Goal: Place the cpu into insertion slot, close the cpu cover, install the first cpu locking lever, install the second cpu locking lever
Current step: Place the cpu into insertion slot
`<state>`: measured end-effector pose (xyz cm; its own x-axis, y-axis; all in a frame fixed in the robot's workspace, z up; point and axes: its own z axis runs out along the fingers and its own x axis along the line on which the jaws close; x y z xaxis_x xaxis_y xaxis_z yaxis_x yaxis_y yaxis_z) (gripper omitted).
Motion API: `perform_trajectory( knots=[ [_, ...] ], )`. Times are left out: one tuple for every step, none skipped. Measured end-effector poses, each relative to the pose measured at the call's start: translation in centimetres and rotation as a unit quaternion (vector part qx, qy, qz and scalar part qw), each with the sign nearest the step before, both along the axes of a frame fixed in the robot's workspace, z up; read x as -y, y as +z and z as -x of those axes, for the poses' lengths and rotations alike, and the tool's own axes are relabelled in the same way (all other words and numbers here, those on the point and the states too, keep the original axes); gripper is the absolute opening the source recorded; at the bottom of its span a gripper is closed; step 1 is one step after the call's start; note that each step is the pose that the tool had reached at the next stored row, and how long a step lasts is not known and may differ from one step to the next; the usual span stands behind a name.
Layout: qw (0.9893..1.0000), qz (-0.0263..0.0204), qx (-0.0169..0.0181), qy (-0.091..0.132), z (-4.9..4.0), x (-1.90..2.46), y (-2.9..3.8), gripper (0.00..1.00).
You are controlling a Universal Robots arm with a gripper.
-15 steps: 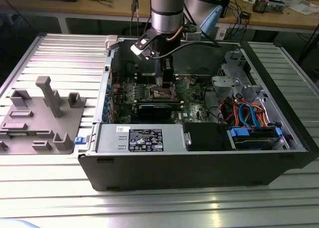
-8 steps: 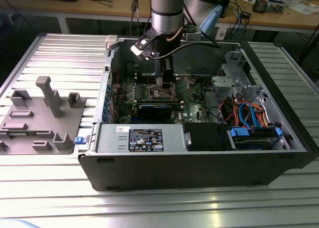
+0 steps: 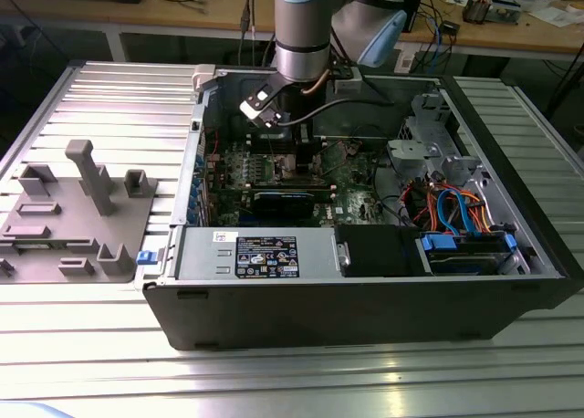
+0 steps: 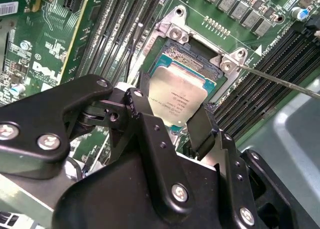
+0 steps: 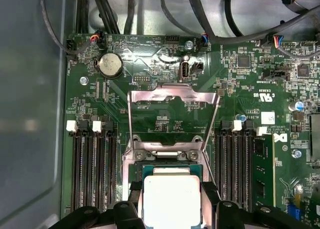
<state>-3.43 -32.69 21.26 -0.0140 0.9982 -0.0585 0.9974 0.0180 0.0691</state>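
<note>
your gripper [image 4: 167, 114] pinches cpu [image 4: 181, 96] by two opposite edges, just over open socket [image 4: 192, 56]; cpu cover [image 5: 172, 95] stands raised near it. likely light, stiff, slick, underside fragile: grip edges only.

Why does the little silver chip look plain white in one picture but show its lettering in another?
In the first wrist view, glare washes the cpu to near white, hiding its print. In the second wrist view, the cpu, seen at a slant, looks grey and the print shows. In the exterior view, bright streaks glare off the ribbed table.
</note>
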Motion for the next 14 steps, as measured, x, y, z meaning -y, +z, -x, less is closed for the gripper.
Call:
perform_trajectory(
  knots=[
    [1.0,0.0,0.0,0.0,0.05,-0.01,-0.05,0.54],
    [1.0,0.0,0.0,0.0,0.11,-0.01,-0.12,0.54],
    [1.0,0.0,0.0,0.0,0.13,-0.01,-0.17,0.54],
    [1.0,0.0,0.0,0.0,0.13,-0.03,-0.28,0.54],
    [1.0,0.0,0.0,-0.001,0.14,-0.05,-0.42,0.54],
    [1.0,0.0,0.0,-0.001,0.15,-0.05,-0.52,0.54],
    [1.0,0.0,0.0,-0.001,0.15,-0.05,-0.57,0.54],
    [1.0,0.0,0.0,-0.001,0.17,-0.05,-0.61,0.54],
    [1.0,0.0,0.0,-0.001,0.21,-0.06,-0.67,0.54],
    [1.0,0.0,0.0,-0.001,0.23,-0.05,-0.7,0.54],
    [1.0,-0.0001,0.0,-0.001,0.26,-0.06,-0.76,0.54],
    [1.0,0.0,0.0,-0.001,0.28,-0.06,-0.8,0.54],
    [1.0,-0.0001,0.0,-0.001,0.28,-0.06,-0.85,0.54],
    [1.0,-0.0001,0.0,-0.001,0.28,-0.06,-0.88,0.54]
  ],
)
